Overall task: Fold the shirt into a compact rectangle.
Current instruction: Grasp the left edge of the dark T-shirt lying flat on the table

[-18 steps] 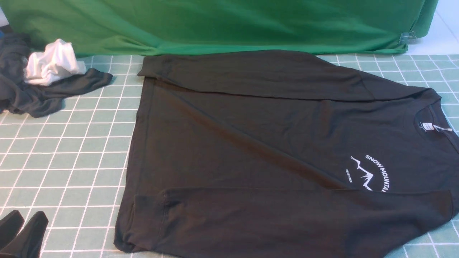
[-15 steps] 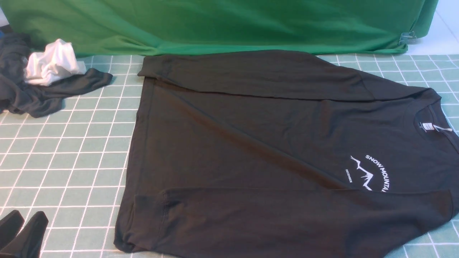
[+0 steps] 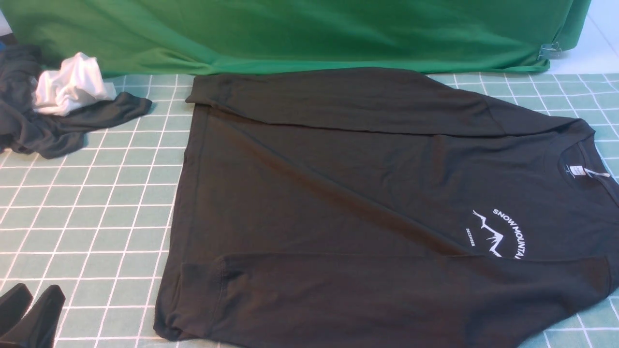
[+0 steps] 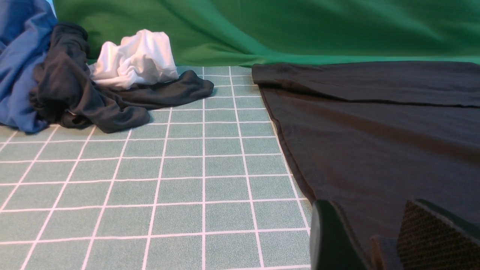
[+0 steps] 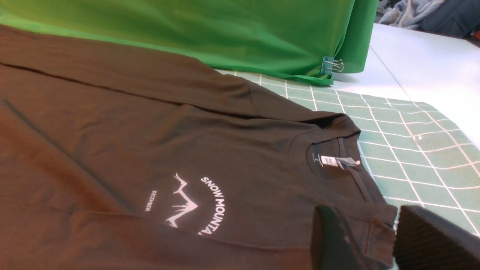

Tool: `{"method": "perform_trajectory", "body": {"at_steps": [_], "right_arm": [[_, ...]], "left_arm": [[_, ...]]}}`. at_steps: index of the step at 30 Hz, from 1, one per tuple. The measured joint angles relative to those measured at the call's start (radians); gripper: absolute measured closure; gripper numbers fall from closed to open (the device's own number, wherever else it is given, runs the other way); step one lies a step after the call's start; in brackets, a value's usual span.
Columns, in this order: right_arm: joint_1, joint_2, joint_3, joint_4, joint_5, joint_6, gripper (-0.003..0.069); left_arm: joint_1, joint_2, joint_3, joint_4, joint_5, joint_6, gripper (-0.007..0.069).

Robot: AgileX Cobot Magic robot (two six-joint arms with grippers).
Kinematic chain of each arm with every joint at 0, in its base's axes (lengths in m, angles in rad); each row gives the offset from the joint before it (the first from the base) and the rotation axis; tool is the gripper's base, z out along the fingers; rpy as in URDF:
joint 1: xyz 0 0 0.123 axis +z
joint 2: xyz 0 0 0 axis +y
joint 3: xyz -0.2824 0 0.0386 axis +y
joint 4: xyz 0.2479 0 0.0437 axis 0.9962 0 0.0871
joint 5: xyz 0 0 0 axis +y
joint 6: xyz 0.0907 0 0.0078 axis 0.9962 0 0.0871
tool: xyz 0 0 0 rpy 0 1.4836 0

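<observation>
Shirt: you have the black shirt (image 3: 338, 193) lying flat on the bench (image 3: 87, 217), spread from the middle to the right edge, with the hem toward the left and the collar toward the right.
Sleeves: the far sleeve (image 3: 338, 101) lies folded across the body along the far edge. The near sleeve (image 3: 387, 285) lies folded across it along the near edge and covers the lower end of the logo (image 3: 503, 232).
Neck label: you can see the small white neck label (image 3: 575, 170) inside the collar.
Left gripper: your left gripper (image 3: 37, 290) sits at the near left corner, apart from the hem. Its jaws stand partly apart with nothing between them.
Right gripper: your right gripper (image 5: 365, 213) shows only in its wrist view, by the collar-side shoulder. Its jaws are parted, and you cannot tell whether they touch the cloth.
Far left corner: a dark grey garment (image 3: 58, 130) lies crumpled with a white cloth (image 3: 72, 89) on top, well apart from the shirt.
Far edge: a green backdrop cloth (image 3: 290, 34) hangs along it.
</observation>
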State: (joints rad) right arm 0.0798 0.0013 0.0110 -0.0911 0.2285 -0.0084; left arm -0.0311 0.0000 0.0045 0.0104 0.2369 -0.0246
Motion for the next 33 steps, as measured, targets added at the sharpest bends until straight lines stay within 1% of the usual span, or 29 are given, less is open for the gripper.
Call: {"method": "perform_trajectory", "body": {"at_steps": [22, 31, 33], "right_arm": [[0.0, 0.0, 0.0, 0.0, 0.0, 0.0, 0.0417], [0.0, 0.0, 0.0, 0.0, -0.035, -0.067, 0.0417], [0.0, 0.0, 0.0, 0.001, -0.06, -0.059, 0.0417]], "left_arm": [[0.0, 0.0, 0.0, 0.0, 0.0, 0.0, 0.0386], [0.0, 0.0, 0.0, 0.0, -0.006, 0.0, 0.0386], [0.0, 0.0, 0.0, -0.036, -0.024, -0.013, 0.0386]]}}
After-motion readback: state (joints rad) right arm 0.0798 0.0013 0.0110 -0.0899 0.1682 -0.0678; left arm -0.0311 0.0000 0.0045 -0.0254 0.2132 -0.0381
